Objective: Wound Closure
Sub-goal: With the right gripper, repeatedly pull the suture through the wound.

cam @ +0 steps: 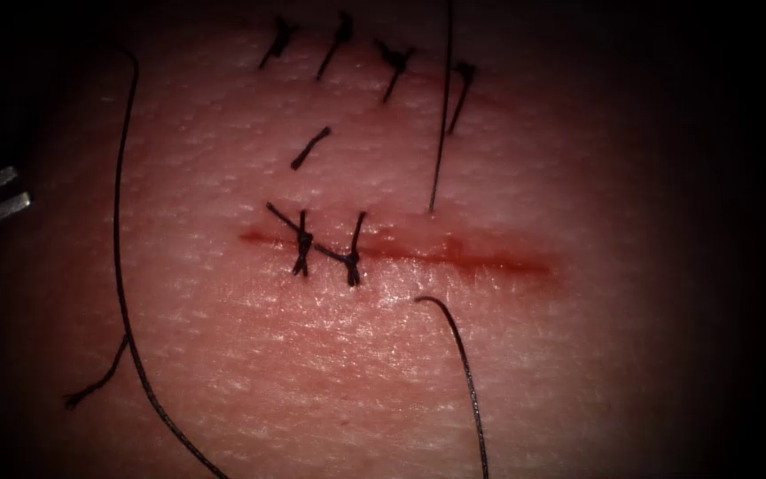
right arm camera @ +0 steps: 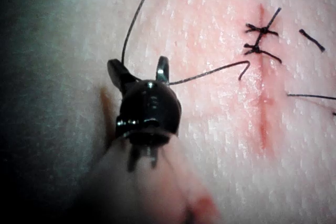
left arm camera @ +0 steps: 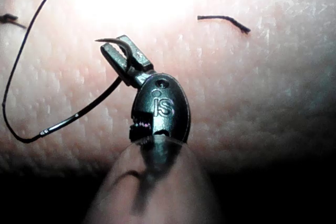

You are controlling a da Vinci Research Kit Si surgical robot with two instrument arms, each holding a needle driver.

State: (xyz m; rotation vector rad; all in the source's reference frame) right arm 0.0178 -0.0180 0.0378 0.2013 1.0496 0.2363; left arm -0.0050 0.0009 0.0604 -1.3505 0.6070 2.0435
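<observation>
Left tool pinched the curved needle near its thread end, off the tissue; right tool was spread, empty.

**Tissue bearing a half-closed cut, stitches and loose thread**

The tissue is lying pale and pink under the light, carrying everything here. A cut is running across it, with red fluid sitting along its open right stretch. Two knotted stitches are crossing the cut's left end. A row of older stitches is sitting farther up. Long thread is trailing over the surface at the left, and another strand is curving below the cut. A short cut end of thread is resting between the two rows, possibly loose.
</observation>
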